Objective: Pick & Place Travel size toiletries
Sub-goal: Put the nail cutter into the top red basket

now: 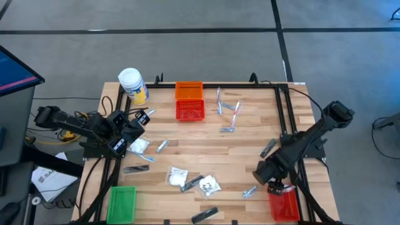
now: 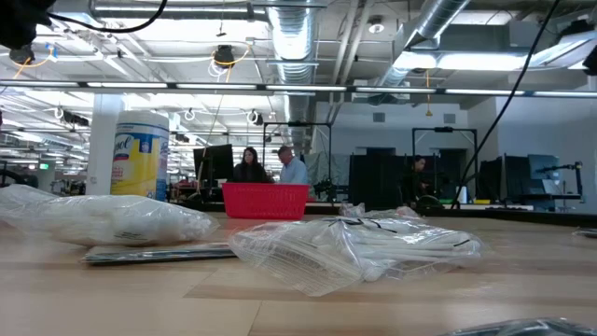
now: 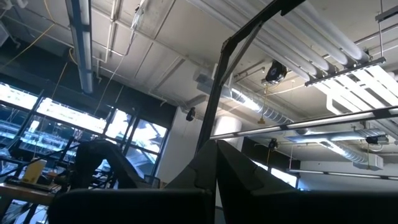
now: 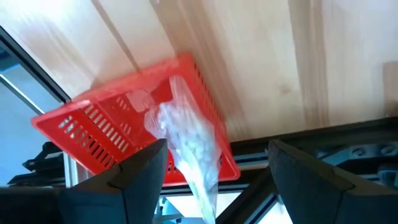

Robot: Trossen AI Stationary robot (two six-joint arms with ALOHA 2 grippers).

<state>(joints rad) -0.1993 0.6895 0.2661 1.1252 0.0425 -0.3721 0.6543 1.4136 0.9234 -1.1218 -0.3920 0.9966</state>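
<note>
Two dark robot arms work a wooden table (image 1: 212,156) strewn with travel size toiletries (image 1: 194,181), seen from overhead. Four small baskets stand on it: an orange basket (image 1: 189,90) and a red basket (image 1: 190,110) touching at the far edge, a green basket (image 1: 122,204) at the near left corner, and a second red basket (image 1: 284,204) at the near right corner. One big white jar (image 1: 133,85) with a yellow label stands at the far left corner.

About four white packets, several silver-grey sachets, a few dark slim tubes and a cluster of thin clear sticks lie scattered between the baskets. The right gripper (image 4: 214,168) hangs directly over the near-right red basket, fingers spread apart, with a clear-wrapped packet (image 4: 189,140) lying partly in the basket between them and sticking out over its rim. The left gripper (image 1: 140,119) waits at the table's left edge, tilted up toward the ceiling, fingers pressed together.

Grey floor marked with dark lines surrounds the table. At table level, people sit at monitors in an open workshop with exposed ducts.
</note>
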